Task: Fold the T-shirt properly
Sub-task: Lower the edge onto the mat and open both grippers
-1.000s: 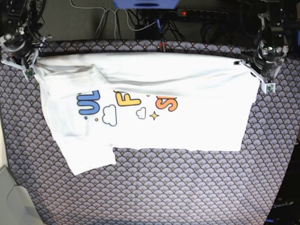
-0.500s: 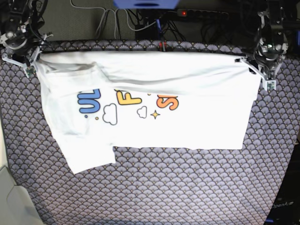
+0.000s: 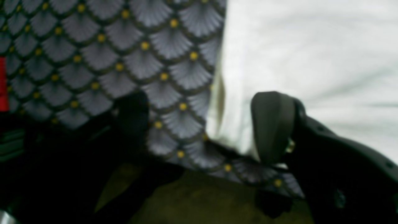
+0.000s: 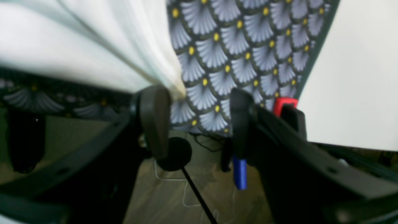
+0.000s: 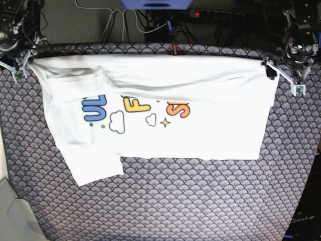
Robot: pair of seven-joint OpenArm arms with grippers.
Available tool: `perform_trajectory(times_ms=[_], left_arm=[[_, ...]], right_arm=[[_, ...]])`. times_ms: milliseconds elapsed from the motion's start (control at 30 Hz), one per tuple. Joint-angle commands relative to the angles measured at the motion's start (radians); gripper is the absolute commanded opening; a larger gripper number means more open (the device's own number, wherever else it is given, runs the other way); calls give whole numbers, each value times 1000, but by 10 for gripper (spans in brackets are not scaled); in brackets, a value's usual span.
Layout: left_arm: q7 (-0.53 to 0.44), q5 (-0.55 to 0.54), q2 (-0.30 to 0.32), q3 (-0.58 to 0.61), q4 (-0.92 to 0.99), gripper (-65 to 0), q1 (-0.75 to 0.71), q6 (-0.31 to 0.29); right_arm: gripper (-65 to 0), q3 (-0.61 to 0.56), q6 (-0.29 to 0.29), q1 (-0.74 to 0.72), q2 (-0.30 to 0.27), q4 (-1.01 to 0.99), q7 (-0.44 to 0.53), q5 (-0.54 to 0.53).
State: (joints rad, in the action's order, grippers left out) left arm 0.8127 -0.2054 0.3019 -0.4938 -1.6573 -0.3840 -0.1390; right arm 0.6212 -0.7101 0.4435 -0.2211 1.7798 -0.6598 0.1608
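Observation:
The white T-shirt (image 5: 200,130) lies flat on the scale-patterned cloth, print up, with its near part folded away from me over the top of the coloured letters. One sleeve (image 5: 95,170) sticks out at the far right. My left gripper (image 5: 284,78) hovers open at the shirt's near left corner. In the left wrist view the left gripper (image 3: 203,124) straddles the shirt (image 3: 311,62) edge, clamping nothing. My right gripper (image 5: 22,65) is open at the near right corner. In the right wrist view the shirt's corner (image 4: 175,88) just touches one finger (image 4: 154,115) of the right gripper (image 4: 197,118).
The patterned tablecloth (image 5: 200,201) covers the whole table. Beyond its near edge lie a power strip (image 5: 215,15) and cables. A pale grey object (image 5: 12,216) sits at the far right corner. A white panel (image 4: 357,77) stands beside the table in the right wrist view.
Both grippers went from shut on the shirt's near corners to open and let go. Both have drawn back outward and toward me. The shirt has settled on the table.

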Motion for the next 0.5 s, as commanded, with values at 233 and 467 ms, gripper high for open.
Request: perform_trajectory(times_ms=[233, 467], left_arm=[[-6, 5, 21, -32, -59, -141, 30, 5], [-6, 5, 18, -53, -145, -139, 55, 5]], right_arm=[[-331, 10, 12, 2, -25, 13, 4, 10], [-331, 19, 12, -15, -48, 19, 7, 12]])
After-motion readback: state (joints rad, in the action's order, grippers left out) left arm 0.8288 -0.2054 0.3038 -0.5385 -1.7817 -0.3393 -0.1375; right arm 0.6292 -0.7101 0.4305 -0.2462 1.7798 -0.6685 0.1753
